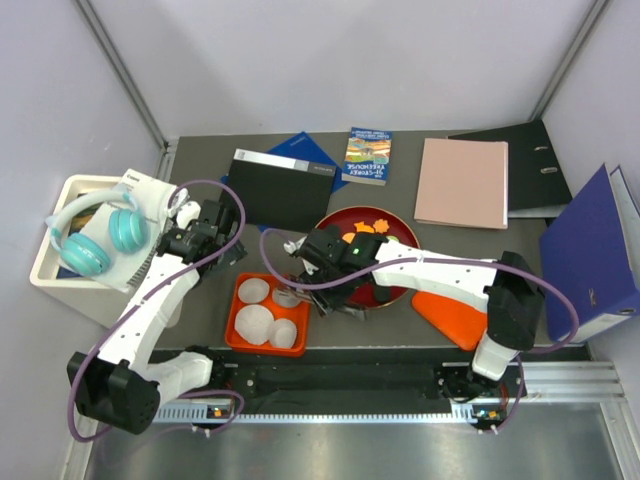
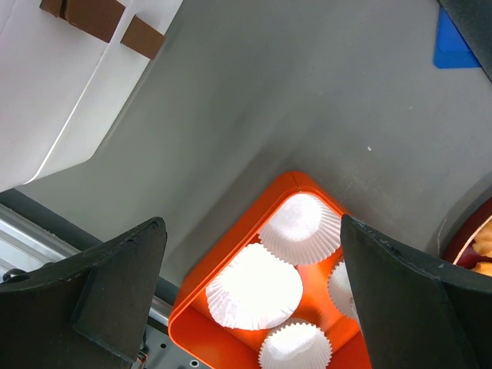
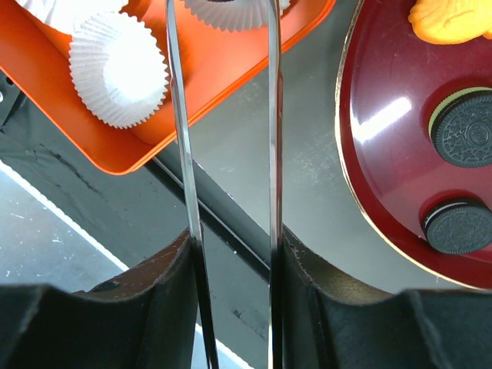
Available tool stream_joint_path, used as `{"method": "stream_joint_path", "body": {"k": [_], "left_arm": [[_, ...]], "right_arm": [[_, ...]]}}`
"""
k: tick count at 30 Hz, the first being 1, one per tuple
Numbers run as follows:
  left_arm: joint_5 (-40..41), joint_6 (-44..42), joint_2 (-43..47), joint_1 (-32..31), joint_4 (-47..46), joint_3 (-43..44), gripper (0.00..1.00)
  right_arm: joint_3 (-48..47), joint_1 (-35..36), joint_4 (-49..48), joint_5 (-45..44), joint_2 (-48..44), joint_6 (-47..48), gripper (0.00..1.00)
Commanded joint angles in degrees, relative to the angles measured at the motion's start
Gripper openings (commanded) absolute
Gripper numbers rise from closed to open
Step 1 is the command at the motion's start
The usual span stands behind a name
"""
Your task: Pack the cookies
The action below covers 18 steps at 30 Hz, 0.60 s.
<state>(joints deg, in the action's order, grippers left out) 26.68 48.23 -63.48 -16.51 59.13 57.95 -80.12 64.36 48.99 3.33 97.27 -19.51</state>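
Four white paper cups sit in the orange tray as your right gripper clenches a pair of metal tongs, the blades reaching across the tray's edge toward one cup. The tips run off the top of the wrist view, so whether they pinch anything cannot be told. The cookies lie on the red plate just beside the tray, two dark sandwich discs and some orange shapes among them. Your left gripper hangs to the tray's left, released wide and empty. This reads as a delivery into a cup. Centre the tips over the paper cup, keep the squeeze even so the blades do not cross, and come low before easing off. Avoid dragging the pleated wall, which looks light enough to tip or slide. Leave the left arm clear of the tray.
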Motion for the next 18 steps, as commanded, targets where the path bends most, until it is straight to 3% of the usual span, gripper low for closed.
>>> {"method": "stream_joint_path", "body": {"k": [1, 7, 18], "left_arm": [[1.4, -0.9, 1.0, 0.3, -0.9, -0.1, 0.99], [1.2, -1.2, 0.8, 0.3, -1.1, -0.1, 0.99], [0.8, -1.4, 0.7, 0.3, -1.4, -0.3, 0.99]], "right_arm": [[-4.4, 0.7, -2.1, -0.4, 0.6, 0.1, 0.41], [-5.4, 0.7, -1.8, -0.8, 1.0, -0.5, 0.47], [-5.0, 0.7, -1.1, -2.5, -0.8, -1.8, 0.47]]}}
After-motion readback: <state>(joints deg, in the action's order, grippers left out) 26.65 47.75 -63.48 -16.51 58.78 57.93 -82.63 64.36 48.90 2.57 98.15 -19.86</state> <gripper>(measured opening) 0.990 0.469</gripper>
